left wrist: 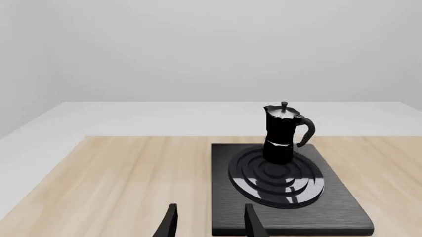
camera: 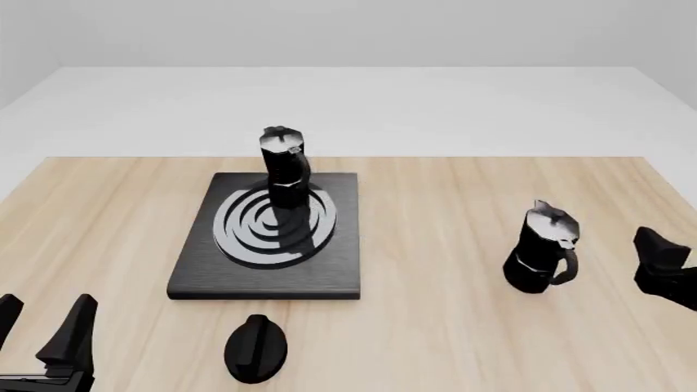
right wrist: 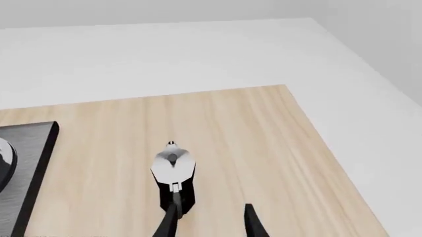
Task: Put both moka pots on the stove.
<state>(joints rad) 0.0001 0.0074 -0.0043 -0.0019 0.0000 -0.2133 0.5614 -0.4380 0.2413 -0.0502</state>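
One moka pot [camera: 286, 167] stands upright on the far part of the stove [camera: 338, 269], on the ring burner. It also shows in the left wrist view [left wrist: 285, 132] on the stove [left wrist: 343, 212]. The second moka pot [camera: 543, 249] stands on the table right of the stove, handle towards the near side. My right gripper [right wrist: 211, 224] is open to the right of this pot [right wrist: 173, 177], its fingers clear of the handle, not gripping. It sits at the right edge in the front view [camera: 659, 261]. My left gripper [camera: 38, 322] is open and empty near the front left.
A black round knob [camera: 256, 347] lies on the table in front of the stove. The wooden table [camera: 436, 327] ends on a white floor behind. A stove corner [right wrist: 26, 148] shows in the right wrist view.
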